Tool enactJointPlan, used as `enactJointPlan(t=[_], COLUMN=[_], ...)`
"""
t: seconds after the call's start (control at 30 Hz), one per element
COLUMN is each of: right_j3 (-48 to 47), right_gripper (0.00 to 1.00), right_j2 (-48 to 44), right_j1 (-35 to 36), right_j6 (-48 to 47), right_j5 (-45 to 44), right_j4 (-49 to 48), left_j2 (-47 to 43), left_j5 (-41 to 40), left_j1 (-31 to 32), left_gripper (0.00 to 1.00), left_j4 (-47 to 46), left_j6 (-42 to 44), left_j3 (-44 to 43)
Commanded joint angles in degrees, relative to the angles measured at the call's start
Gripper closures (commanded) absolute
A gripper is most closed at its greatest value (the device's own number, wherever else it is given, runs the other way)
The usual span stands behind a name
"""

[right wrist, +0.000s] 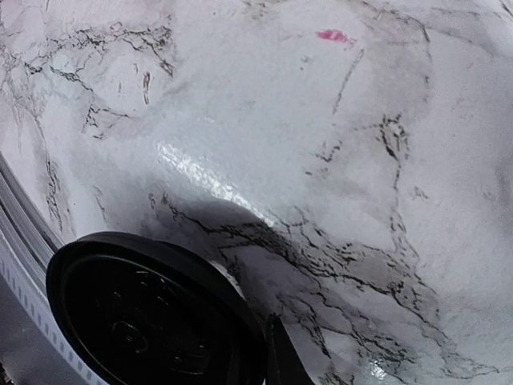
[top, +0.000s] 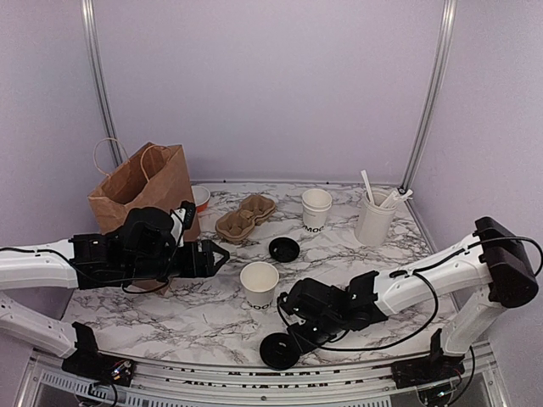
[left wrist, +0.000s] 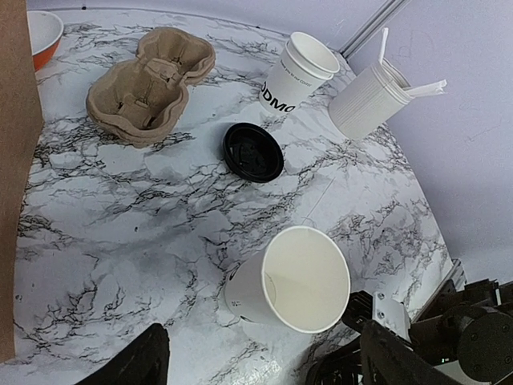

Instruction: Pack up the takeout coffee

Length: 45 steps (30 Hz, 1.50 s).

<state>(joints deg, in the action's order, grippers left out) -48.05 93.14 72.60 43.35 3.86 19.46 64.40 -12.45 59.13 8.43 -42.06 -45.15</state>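
A small white paper cup (top: 259, 284) with dark lettering stands open, no lid on it, in the middle of the table; it also shows in the left wrist view (left wrist: 288, 281). My left gripper (top: 219, 257) is open and empty just left of the cup, its fingers (left wrist: 136, 361) spread wide before it. My right gripper (top: 288, 332) is low, right of and nearer than the cup, shut on the rim of a black lid (top: 279, 350) at the front edge. The right wrist view shows that lid (right wrist: 152, 313) tilted against one finger (right wrist: 282, 361).
A second black lid (top: 283, 249) lies behind the cup. A stack of printed white cups (top: 316, 208), a ribbed white cup of utensils (top: 375, 219), a cardboard cup carrier (top: 246, 216), an orange-banded bowl (top: 201, 197) and a brown paper bag (top: 140, 191) stand at the back.
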Motion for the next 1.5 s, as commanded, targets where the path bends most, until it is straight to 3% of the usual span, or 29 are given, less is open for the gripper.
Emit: enactJointPlan(t=[0.0,0.23,0.37,0.47,0.73,1.03,1.47], right_j3=[2.4,11.2,11.1,7.9,0.1,-4.0,-5.9], right_gripper=[0.92,0.92,0.92,0.92,0.92,0.91,0.91], right_j2=[-4.1,-17.8,-23.4,-23.4,-17.2,-9.5,-8.7], right_j1=[0.2,-7.6,-14.0,-17.8,-23.3,-23.5,-23.6], right_j6=[1.3,1.7,1.4,1.5,9.8,21.5,21.3], right_j5=[1.9,14.1,23.0,30.0,44.1,47.2,42.6], right_j4=[-3.3,-15.2,-21.5,-25.8,-45.5,-64.6,-64.2], left_j2=[-0.6,-1.6,-2.4,-2.4,-1.5,-1.8,1.6], left_j5=[2.8,8.9,13.7,17.7,24.4,29.1,31.1], left_j1=[-0.9,-1.5,-1.6,-1.6,-1.6,-1.6,-1.4], left_gripper=[0.17,0.17,0.15,0.09,0.05,0.04,0.04], left_j4=[-3.3,-9.2,-16.0,-20.8,-26.3,-29.2,-29.2], left_j6=[-0.2,-0.3,1.0,2.9,9.9,14.8,12.4], left_j3=[0.9,1.9,2.6,1.8,-4.7,-8.3,-9.4])
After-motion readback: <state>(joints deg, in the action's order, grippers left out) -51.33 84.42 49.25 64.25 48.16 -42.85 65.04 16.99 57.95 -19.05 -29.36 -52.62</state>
